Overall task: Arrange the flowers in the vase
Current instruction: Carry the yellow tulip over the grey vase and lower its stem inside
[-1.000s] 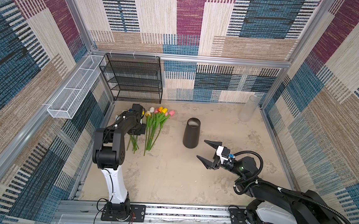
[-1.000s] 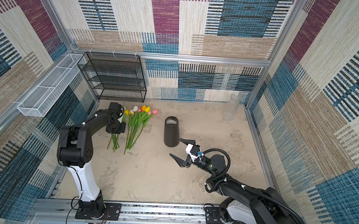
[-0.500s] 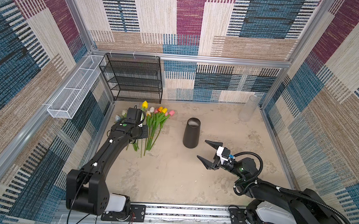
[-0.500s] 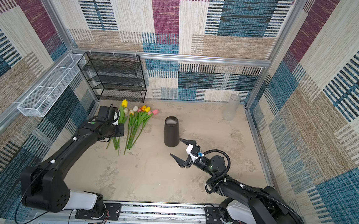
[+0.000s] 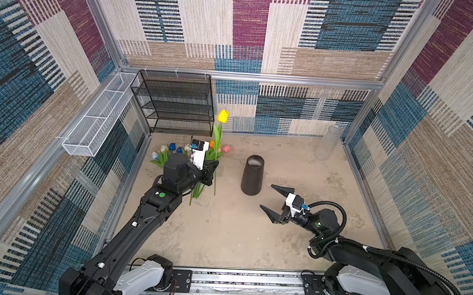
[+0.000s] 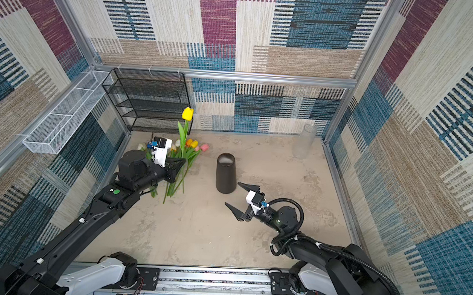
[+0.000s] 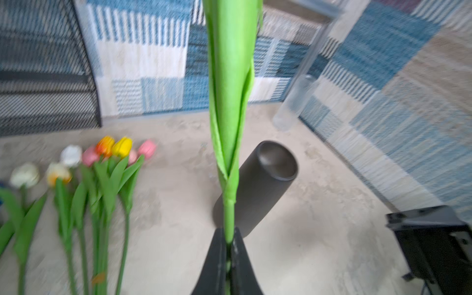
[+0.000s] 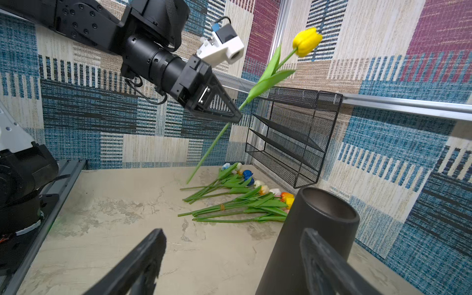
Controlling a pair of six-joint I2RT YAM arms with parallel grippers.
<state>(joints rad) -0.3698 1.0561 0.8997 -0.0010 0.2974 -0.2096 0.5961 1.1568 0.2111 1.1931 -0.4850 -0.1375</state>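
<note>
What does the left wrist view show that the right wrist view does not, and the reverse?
Left wrist only: the clear glass cylinder. Right wrist only: the yellow head of the held tulip. Both: the left end effector shut on its stem, the dark vase, the other flowers lying flat, the black wire rack.

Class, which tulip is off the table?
The yellow tulip, its stem held in the left gripper: it stands up in the air, while the other tulips lie flat on the table.
</note>
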